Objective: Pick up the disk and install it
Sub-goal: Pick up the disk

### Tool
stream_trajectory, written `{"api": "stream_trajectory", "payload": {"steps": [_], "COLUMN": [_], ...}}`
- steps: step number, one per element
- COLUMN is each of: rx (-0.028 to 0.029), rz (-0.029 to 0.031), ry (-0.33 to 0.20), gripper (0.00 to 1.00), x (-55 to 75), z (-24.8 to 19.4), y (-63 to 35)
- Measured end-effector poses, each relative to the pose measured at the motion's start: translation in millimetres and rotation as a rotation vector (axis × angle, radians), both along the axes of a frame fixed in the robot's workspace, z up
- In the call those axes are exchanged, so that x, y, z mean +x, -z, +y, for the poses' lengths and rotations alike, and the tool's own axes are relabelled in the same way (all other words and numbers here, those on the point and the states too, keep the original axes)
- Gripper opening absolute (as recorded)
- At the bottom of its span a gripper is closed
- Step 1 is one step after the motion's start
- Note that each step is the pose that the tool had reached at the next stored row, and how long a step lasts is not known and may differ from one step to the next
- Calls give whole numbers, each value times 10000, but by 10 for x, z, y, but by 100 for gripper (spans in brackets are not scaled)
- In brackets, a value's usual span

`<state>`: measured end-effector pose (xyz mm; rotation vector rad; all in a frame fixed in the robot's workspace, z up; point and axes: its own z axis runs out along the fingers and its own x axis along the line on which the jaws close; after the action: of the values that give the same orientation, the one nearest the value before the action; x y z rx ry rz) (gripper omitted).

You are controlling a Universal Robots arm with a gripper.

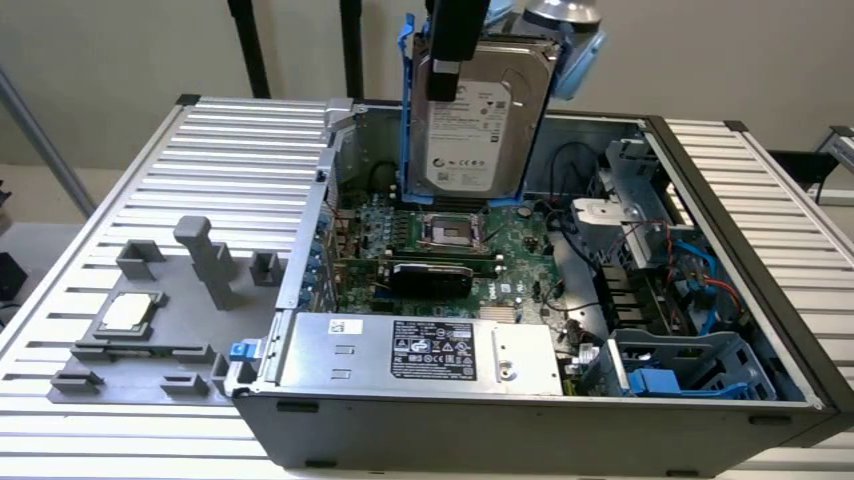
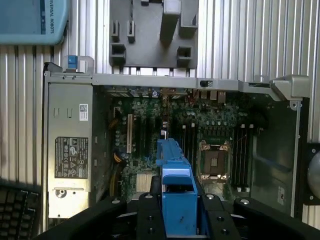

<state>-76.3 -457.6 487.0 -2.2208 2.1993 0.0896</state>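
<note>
a ribbed metal table spans the scene below a pale wall. on its left lies a grey fixture plate carrying a small square chip. in the middle sits an open computer case. above the case's far side the disk hangs upright, label facing near, clamped at its top by the black fingers. near right inside the case is a blue drive cage.

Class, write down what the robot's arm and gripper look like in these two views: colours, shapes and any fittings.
The gripper is matt black: a broad rounded body studded with small round screw heads, and flat, straight-sided fingers. The arm shows a silver-grey rounded joint with a pale blue cover.
</note>
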Motion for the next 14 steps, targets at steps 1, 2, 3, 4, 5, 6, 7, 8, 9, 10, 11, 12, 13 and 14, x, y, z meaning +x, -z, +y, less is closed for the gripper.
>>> {"api": "stream_trajectory", "payload": {"steps": [1, 2, 3, 4, 5, 6, 7, 8, 9, 10, 11, 12, 13, 14], "rx": [1, 0, 1, 0, 0, 1, 1, 1, 2, 2, 2, 1, 1, 1], "rz": [-1, -1, 0, -1, -1, -1, 0, -1, -1, -1, -1, -1, 0, -1], "ry": [-1, -2, -1, -1, -2, -1, -1, -2, 0, -2, -2, -1, -1, -2], "gripper": [33, 33, 33, 33, 33, 33, 33, 33, 33, 33, 33, 33, 33, 33], "x": [45, 93, 135, 184, 229, 274, 319, 364, 409, 454, 500, 545, 585, 623], "z": [-14, -28, -41, -56, -70, -85, -100, -115, -132, -150, -169, -191, -214, -238], "y": [1, 2, 2, 3, 4, 5, 6, 8, 9, 11, 13, 14, 16, 18]}}
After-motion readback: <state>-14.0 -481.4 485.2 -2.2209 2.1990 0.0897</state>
